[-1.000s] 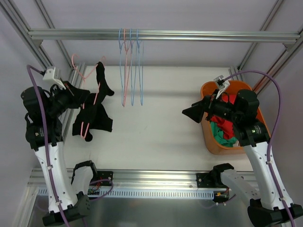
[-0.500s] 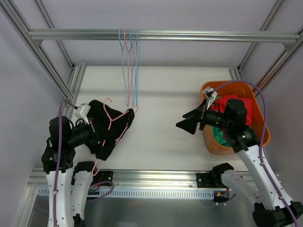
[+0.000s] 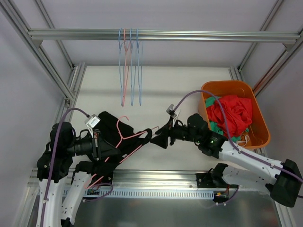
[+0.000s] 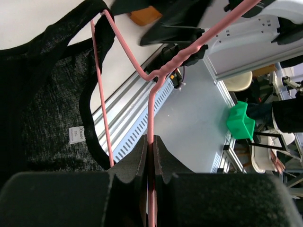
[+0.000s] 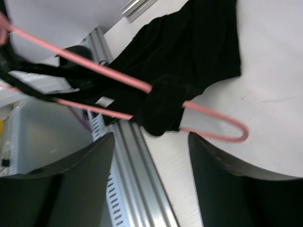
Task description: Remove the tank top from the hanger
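A black tank top (image 3: pixel 110 128) hangs on a pink wire hanger (image 3: pixel 135 136), held low over the near left of the table. My left gripper (image 3: pixel 110 152) is shut on the hanger's wire (image 4: pixel 151 104) just below the twisted neck; the tank top (image 4: pixel 42 109) drapes to its left. My right gripper (image 3: pixel 159 137) is open at the hanger's right end. In the right wrist view its fingers (image 5: pixel 85 175) stand apart, with the bunched black strap (image 5: pixel 163 111) on the hanger's rounded end (image 5: pixel 236 133) just beyond the fingertips, not pinched.
An orange bin (image 3: pixel 259 138) holding red and green clothes stands at the right. Blue and pink empty hangers (image 3: pixel 130 66) hang from the overhead rail (image 3: pixel 199 36). An aluminium frame rail (image 3: pixel 156 177) runs along the table's near edge.
My left arm has brought the hanger and tank top down and toward the near edge. My right arm has swung left from the bin to the hanger's end, its jaws narrowing.
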`<act>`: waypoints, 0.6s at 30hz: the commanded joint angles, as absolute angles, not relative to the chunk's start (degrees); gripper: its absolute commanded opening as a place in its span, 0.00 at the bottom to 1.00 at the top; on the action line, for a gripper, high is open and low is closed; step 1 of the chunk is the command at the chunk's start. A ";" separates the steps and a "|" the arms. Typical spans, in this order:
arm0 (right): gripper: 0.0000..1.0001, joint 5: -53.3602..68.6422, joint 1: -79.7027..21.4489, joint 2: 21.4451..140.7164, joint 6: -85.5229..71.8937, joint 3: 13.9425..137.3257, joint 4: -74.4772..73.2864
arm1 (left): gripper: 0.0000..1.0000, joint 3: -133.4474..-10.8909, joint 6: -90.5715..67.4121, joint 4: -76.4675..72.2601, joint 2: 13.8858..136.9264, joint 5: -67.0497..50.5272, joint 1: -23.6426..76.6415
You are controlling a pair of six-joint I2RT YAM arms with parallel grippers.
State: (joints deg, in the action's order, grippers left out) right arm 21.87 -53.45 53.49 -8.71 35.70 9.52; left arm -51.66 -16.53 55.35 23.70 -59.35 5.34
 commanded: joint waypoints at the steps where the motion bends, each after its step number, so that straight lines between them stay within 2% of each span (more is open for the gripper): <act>1: 0.62 10.47 -54.84 58.08 -7.73 39.81 18.37 | 0.00 -55.10 -17.14 54.67 24.96 -63.63 6.33; 3: 0.58 9.41 -55.19 61.07 -8.00 41.21 18.54 | 0.00 -55.81 -17.40 54.41 25.05 -63.72 6.33; 4: 0.50 9.40 -55.46 61.87 -7.91 41.48 18.63 | 0.00 -56.33 -17.40 54.32 25.14 -63.72 6.33; 6: 0.44 8.88 -55.98 62.84 -7.91 42.01 18.72 | 0.00 -56.60 -17.58 54.14 25.22 -63.46 6.33; 8: 0.25 8.44 -56.16 63.28 -7.74 42.36 18.81 | 0.00 -56.60 -17.67 54.05 25.22 -62.85 6.33; 9: 0.01 7.83 -56.25 63.11 -7.82 42.45 18.29 | 0.00 -56.51 -17.49 53.97 25.14 -61.97 6.33; 14: 0.00 0.73 -56.16 56.54 -5.11 42.36 13.11 | 0.00 -56.69 -17.14 54.05 25.84 -60.47 6.33; 18: 0.00 -7.55 -53.72 49.85 -1.51 45.52 2.24 | 0.00 -60.36 -16.26 53.70 28.82 -62.57 6.33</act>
State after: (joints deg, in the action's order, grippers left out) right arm 1.80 -55.68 55.61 -5.61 40.21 7.46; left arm -56.01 -16.75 55.42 26.24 -59.59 5.98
